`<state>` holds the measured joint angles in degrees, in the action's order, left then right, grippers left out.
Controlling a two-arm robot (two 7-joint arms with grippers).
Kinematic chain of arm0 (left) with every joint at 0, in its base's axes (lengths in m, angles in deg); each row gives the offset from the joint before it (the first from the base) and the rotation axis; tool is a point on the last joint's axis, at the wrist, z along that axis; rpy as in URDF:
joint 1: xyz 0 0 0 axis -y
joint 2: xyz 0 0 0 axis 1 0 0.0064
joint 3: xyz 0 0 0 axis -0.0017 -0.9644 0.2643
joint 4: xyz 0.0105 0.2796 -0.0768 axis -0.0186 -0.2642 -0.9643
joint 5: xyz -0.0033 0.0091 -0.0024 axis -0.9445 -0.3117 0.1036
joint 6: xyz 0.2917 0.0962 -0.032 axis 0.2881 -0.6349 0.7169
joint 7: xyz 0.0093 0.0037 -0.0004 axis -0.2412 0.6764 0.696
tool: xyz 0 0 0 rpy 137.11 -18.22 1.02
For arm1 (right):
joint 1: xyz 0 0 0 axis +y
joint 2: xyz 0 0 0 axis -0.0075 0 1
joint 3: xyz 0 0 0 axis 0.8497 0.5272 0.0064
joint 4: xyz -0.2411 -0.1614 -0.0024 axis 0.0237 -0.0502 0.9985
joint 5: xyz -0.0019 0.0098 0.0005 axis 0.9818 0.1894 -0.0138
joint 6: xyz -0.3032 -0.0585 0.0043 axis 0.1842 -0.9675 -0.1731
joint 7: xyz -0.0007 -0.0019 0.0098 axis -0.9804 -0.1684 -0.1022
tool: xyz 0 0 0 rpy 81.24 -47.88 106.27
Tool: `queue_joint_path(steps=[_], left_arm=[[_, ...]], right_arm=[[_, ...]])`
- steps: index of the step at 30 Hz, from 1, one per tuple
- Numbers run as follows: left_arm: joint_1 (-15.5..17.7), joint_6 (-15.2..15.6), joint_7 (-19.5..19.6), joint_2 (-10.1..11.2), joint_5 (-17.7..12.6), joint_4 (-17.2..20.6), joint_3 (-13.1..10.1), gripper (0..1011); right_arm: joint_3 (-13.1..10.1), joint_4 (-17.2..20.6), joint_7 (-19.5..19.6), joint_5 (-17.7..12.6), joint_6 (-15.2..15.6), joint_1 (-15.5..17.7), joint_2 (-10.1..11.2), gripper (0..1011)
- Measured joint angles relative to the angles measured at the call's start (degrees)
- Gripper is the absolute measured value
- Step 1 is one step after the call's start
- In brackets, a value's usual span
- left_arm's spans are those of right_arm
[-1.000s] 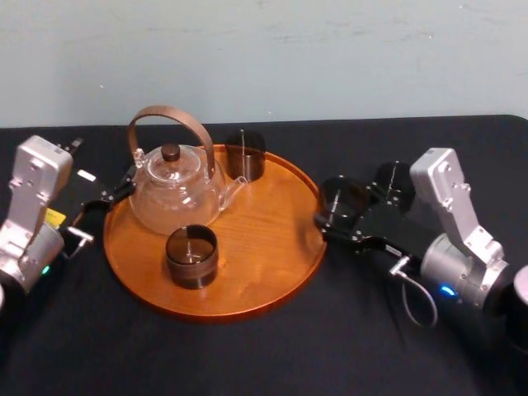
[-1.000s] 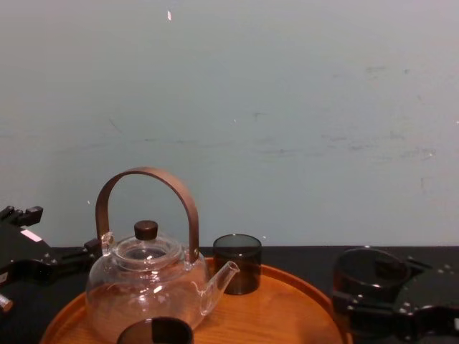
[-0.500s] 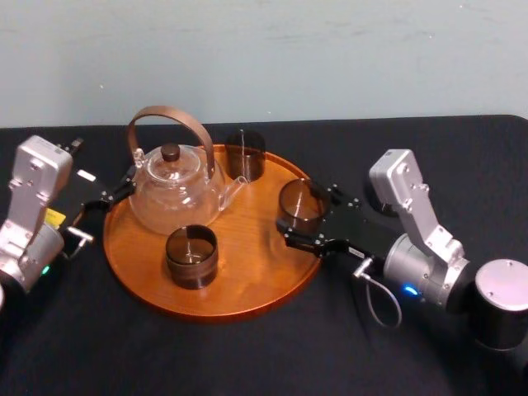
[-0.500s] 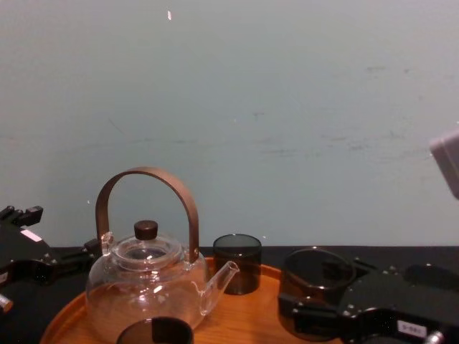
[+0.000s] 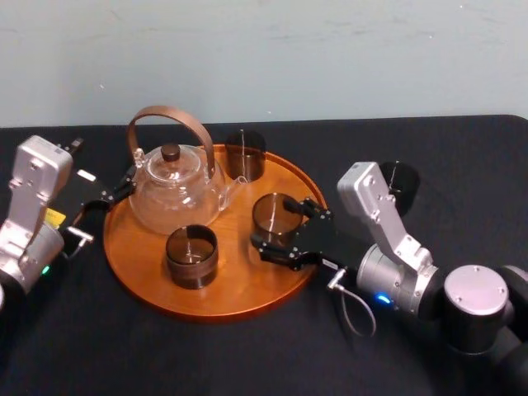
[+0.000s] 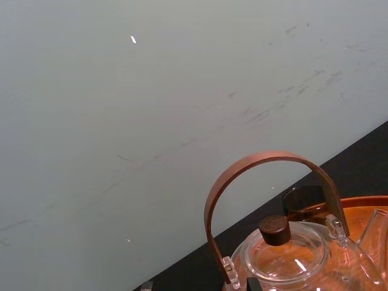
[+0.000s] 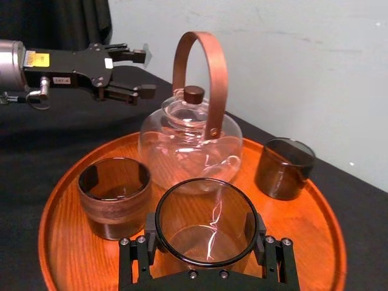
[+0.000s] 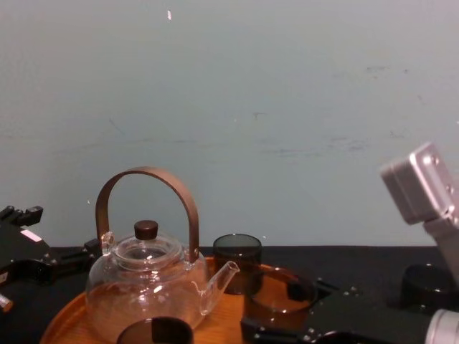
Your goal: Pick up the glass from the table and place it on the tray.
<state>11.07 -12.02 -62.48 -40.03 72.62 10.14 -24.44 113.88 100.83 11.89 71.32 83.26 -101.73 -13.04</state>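
Smoky glass [image 5: 275, 216] pinched by right gripper [image 5: 285, 228], over right half of wooden tray [image 5: 235, 285]. Right wrist view adds: left gripper [image 7: 134, 73], fingers spread, parked beside glass teapot [image 7: 191, 148], off tray's left rim.

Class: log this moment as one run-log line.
right gripper: shut on smoky glass tumbler | where: over round orange-brown wooden tray | left gripper: open, idle left of tray
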Motion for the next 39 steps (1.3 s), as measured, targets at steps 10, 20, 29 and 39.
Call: queue_joint_path(steps=[10,20,29,39], left_arm=[[0.0,0.0,0.0,0.0,0.0,0.0,0.0,1001],[0.0,0.0,0.0,0.0,0.0,0.0,0.0,1002],[0.0,0.0,0.0,0.0,0.0,0.0,0.0,1001],[0.0,0.0,0.0,0.0,0.0,0.0,0.0,1001]], right_arm=[[1.3,-2.3,-0.3,0.5,-0.5,-0.9,-1.1,908],[1.7,-3.9,-0.3,0.6,-0.6,-1.3,-1.8,908],[1.8,-5.0,-0.4,0.6,-0.7,-1.5,-2.2,908],[1.9,-5.3,0.0,0.8,-0.3,-1.5,-2.4,908]])
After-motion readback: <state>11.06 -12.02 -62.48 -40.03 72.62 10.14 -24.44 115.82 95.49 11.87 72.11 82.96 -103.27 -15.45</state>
